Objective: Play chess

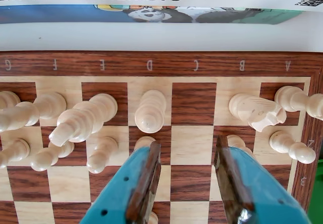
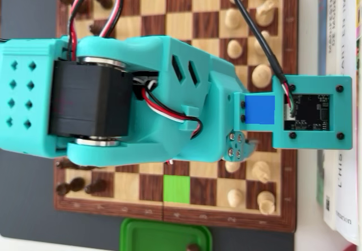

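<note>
Books (image 2: 339, 13) lie on a white surface (image 1: 151, 37) under even light, with a green tray (image 2: 164, 237) nearby.

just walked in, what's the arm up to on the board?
The teal arm is stretched over the wooden chessboard toward the pale wooden chess pieces' side. In the wrist view its gripper hangs open over the C file, holding nothing, with the back-rank C square bare. A pale pawn sits just behind one finger and another behind the other. In the overhead view a bright green square marker lies on the board and a green tray sits beside it.
</note>
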